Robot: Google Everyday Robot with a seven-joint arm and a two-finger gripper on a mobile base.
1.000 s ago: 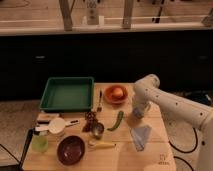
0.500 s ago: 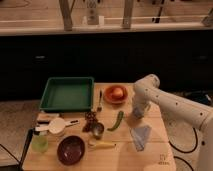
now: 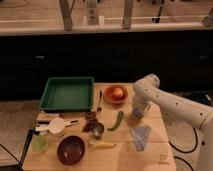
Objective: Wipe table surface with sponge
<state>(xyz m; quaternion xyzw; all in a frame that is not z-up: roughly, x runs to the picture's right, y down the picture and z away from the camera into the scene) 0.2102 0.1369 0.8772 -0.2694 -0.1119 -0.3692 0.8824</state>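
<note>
The table surface (image 3: 152, 152) is a pale-wood top in the lower half of the camera view. A flat pale-blue piece (image 3: 140, 136), which may be the sponge, lies on it at the right front. My gripper (image 3: 137, 114) hangs from the white arm (image 3: 170, 102) that comes in from the right. It points down at the table just behind the blue piece and right of a green pepper (image 3: 117, 121). I cannot tell whether it touches the table or holds anything.
A green tray (image 3: 67, 93) stands at the back left. An orange bowl (image 3: 116, 93) with a fruit and a fork (image 3: 100, 101) lie behind the gripper. A metal cup (image 3: 97, 130), a dark bowl (image 3: 70, 150), a white cup (image 3: 56, 126) and a green cup (image 3: 40, 144) crowd the left front.
</note>
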